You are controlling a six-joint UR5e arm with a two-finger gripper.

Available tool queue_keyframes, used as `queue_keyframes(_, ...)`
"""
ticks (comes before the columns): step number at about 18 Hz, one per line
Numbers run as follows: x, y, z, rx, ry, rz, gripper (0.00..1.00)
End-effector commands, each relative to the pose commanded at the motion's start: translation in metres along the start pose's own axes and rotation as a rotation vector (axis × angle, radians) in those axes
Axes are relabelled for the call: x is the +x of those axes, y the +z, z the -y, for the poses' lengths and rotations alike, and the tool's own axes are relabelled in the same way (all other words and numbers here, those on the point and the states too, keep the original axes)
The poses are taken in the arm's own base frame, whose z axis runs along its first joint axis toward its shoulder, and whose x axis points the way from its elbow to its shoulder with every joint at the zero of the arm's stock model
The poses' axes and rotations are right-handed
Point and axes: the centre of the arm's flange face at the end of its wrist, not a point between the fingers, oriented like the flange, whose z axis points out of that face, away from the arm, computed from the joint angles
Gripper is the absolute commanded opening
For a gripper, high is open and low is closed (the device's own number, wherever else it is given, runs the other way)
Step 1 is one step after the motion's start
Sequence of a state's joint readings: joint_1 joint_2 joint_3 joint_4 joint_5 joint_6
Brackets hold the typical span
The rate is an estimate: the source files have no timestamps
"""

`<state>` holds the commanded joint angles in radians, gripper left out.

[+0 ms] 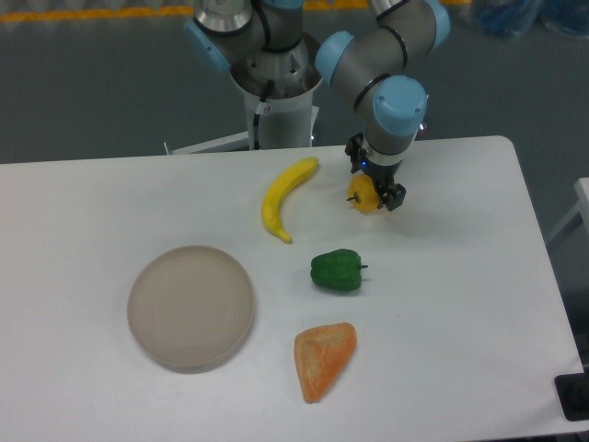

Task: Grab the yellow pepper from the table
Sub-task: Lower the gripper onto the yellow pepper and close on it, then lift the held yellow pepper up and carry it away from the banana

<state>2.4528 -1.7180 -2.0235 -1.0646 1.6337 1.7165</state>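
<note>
A broad white surface (pixel 110 203) with rounded corners fills most of the frame, its far edge running along the upper third against a grey floor. Above it, at top centre, stands the robot arm (pixel 368 55), grey with pale blue joint caps, bending down from its base (pixel 274 92) toward the upper right of centre.

On the surface, the biggest item is a round, dull beige plate (pixel 190 307) at lower left. Below centre lies an orange wedge-shaped piece (pixel 322 359), pointed end toward the bottom edge. A yellow banana (pixel 283 198) curves from upper centre down to the left. A green pepper (pixel 338 271) sits near mid-frame, stem pointing right, between the banana and the wedge.

The smallest piece is the yellow pepper (pixel 364 194), right of the banana's upper end and above the green pepper, its short stem poking out to the left. The black tool (pixel 375 189) comes down on it from above, dark fingers showing on the upper left and lower right of the fruit with the pepper between them. The fingers appear pressed against its sides, narrowed to the pepper's width. Whether the pepper rests on the surface or is clear of it cannot be told from this angle.
</note>
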Motion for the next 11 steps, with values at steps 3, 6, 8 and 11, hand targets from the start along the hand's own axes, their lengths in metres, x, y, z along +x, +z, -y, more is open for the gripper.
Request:
queue_keyframes(3,-0.013,-0.019,-0.004,-0.009,0.001,0.033,0.28)
queue_keyframes(6,-0.025,-0.039,-0.006,-0.013,-0.001,0.068,0.28)
queue_keyframes(8,-0.037,-0.055,-0.008,-0.016,-0.017,0.092,0.28)
queue_keyframes(11,-0.062,-0.088,-0.009,-0.018,-0.067,0.148,0.28)
